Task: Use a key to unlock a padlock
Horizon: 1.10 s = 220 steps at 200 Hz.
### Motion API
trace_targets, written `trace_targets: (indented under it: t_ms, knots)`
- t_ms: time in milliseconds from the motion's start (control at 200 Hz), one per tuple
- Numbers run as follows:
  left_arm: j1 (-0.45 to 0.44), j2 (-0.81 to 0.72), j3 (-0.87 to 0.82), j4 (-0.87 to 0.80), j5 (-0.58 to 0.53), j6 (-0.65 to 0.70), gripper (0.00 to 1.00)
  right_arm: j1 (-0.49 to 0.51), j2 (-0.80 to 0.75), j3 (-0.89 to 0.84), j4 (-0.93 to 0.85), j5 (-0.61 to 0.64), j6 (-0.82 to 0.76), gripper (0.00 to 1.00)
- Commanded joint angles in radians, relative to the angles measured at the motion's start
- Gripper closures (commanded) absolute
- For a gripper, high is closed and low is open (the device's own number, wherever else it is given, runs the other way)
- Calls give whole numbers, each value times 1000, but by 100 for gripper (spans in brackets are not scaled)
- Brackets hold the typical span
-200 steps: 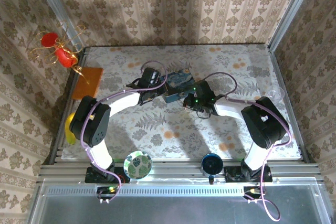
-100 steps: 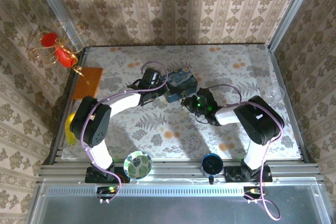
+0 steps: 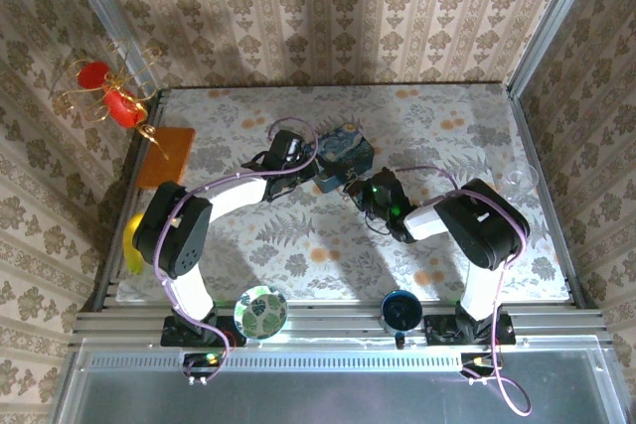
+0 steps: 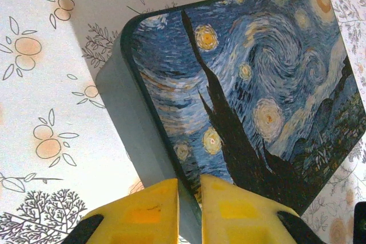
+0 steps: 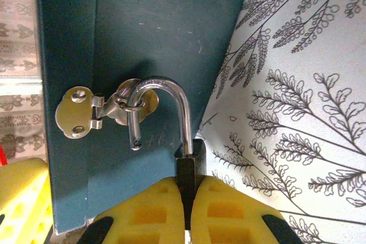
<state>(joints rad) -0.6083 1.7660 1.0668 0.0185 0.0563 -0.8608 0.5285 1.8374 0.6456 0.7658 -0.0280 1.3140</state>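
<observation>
Now: right gripper point(image 5: 187, 190) clamps the padlock point(image 5: 186, 141) body against the tin point(image 5: 143, 27) wall, with the shackle's short end free and looped through the hasp point(image 5: 103, 110). Left gripper point(image 4: 189, 190) hovers over the tin's lid edge. Bare table point(image 3: 298, 240) lies nearside.

Left claw point(image 4: 189, 212) and right claw point(image 5: 189, 207) are each nearly shut, jaws almost touching.

White arms point(image 3: 234, 192) with black joints point(image 3: 179, 235), purple cables point(image 3: 427, 168) looped alongside, yellow moulded fingers point(image 5: 155, 210), green wrist lights point(image 3: 376, 187)
</observation>
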Motion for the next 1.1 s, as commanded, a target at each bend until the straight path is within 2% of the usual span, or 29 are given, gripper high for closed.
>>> trace_targets:
  t_ms: [0,630,1095]
  knots:
    - [-8,72,-64,-182,16,-3,85,-1,19,0,55,96,33,100]
    - [-7,72,-68,-175,22,-4,87,-31,16,-7,79,190,31,100]
    - [-4,66,-65,-181,17,-1,87,-59,45,43,67,197,1,100]
